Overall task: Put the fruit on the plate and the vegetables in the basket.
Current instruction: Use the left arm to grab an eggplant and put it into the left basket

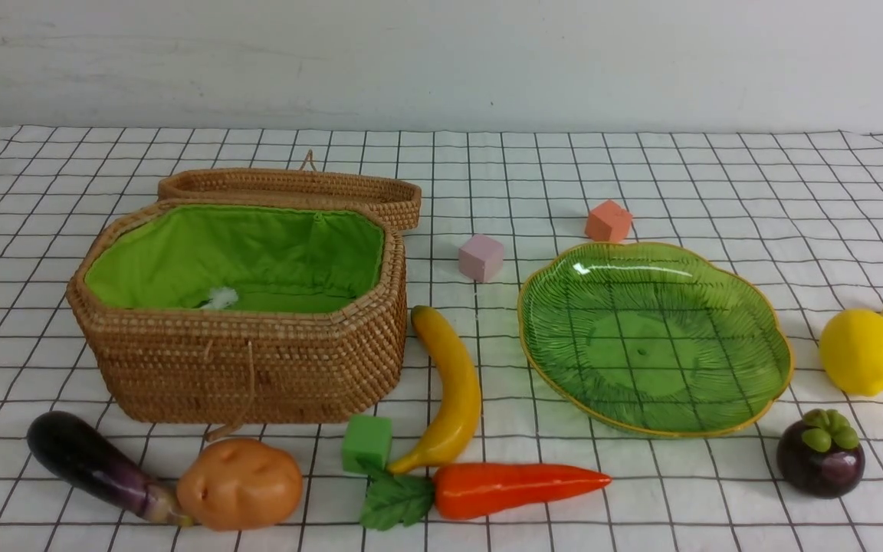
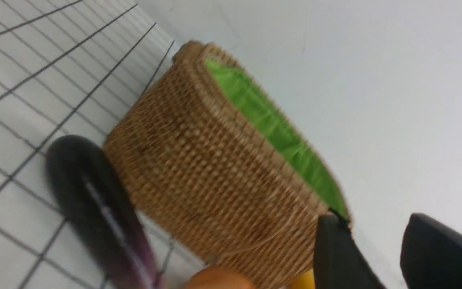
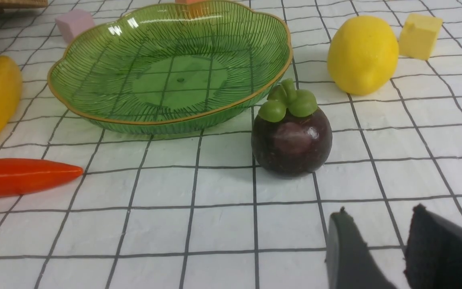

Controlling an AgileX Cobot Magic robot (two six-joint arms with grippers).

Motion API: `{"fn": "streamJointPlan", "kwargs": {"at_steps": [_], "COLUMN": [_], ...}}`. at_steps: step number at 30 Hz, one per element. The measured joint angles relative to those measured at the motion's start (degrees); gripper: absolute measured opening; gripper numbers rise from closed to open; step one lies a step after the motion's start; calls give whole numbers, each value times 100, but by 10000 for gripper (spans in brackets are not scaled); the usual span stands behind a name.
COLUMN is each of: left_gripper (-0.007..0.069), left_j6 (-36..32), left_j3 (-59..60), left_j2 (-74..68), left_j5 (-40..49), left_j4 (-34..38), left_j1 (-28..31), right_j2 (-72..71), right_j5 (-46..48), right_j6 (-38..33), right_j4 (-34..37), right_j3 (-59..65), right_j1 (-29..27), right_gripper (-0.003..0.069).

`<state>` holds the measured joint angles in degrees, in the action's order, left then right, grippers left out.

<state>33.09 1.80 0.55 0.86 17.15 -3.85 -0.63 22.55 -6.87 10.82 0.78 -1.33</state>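
Well, nothing sorted yet: all fruit & veg lie on the desk.
Eggplant touches potato in front of basket, lid open at back; banana btw basket & plate, carrot just in front; lemon, mangosteen right of plate. L fingers near eggplant, R fingers near mangosteen: both narrow gap, holding nothing.

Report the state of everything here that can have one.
Brown woven wicker basket: lid open, no food seen inside.
Green ribbed glass plate: empty.
Yellow toy banana: lying on cloth.
Yellow lemon: on cloth.
Purple mangosteen: upright on cloth.
Purple eggplant: lying on cloth.
Orange-brown potato: on cloth.
Orange carrot: lying on cloth.
Left gripper: jaws open, empty.
Right gripper: jaws open, empty.
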Motion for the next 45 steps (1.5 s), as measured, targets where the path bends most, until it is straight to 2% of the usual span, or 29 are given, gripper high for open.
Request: {"fn": "streamJointPlan", "kwargs": {"at_steps": [3, 6, 8, 11, 13, 15, 16, 19, 20, 22, 23, 26, 27, 29, 33, 35, 37, 45], "left_gripper": [227, 166, 106, -6, -13, -13, -13, -13, -13, -13, -13, -13, -13, -13, -13, -13, -13, -13], "left_j6": [429, 501, 349, -283, -663, -1162, -1162, -1488, -1515, -1597, -1602, -1617, -1617, -1617, -1672, -1753, -1866, -1984], "left_j3": [-6, -322, -738, -1801, -2188, -2780, -2780, -3440, -3505, -3855, -3875, -4050, -4048, -4063, -4063, -4063, -4063, -4639], "left_j2": [0, -7, -112, -964, -1413, -2198, -2198, -2907, -2976, -3394, -3394, -3789, -3803, -3944, -4245, -4348, -4478, -5270], "left_j5": [-373, 100, 464, 1466, 1950, 2881, 2881, 4039, 4176, 5016, 5016, 5614, 5625, 5669, 5695, 5695, 5695, 5889], "left_j4": [304, 315, 140, -500, -699, -812, -812, -771, -765, -750, -750, -739, -739, -739, -633, -539, -453, -476], "left_j1": [0, 0, 0, 0, 0, 0, 0, 0, 0, 0, 0, 0, 0, 0, 0, 0, 0, 0], "right_j2": [0, 0, 0, 0, 0, 0, 0, 0, 0, 0, 0, 0, 0, 0, 0, 0, 72, 2092], "right_j5": [0, 0, 0, 0, 0, -32, -32, -252, -265, -459, -459, -889, -945, -1244, -1670, -1446, -776, 2618], "right_j6": [0, 0, 0, 0, -16, -37, -34, -38, -32, 208, 208, 891, 973, 1420, 1571, 1576, 1455, -181], "right_j4": [6, 6, 6, 6, -5, -78, -87, -187, -181, 155, 155, 1182, 1313, 2100, 2548, 2598, 2594, 2054], "right_j3": [0, 0, 0, 0, 0, 0, 0, 37, 37, 58, 58, 58, 58, 58, 51, -127, -579, -3906], "right_j1": [0, 0, 0, 0, 0, 0, 0, 0, 0, 0, 0, 0, 0, 0, 0, 0, 0, 119], "right_gripper": [243, 243, 243, 243, 243, 243, 243, 243, 243, 243, 243, 243, 243, 243, 236, 226, 207, 127]}}
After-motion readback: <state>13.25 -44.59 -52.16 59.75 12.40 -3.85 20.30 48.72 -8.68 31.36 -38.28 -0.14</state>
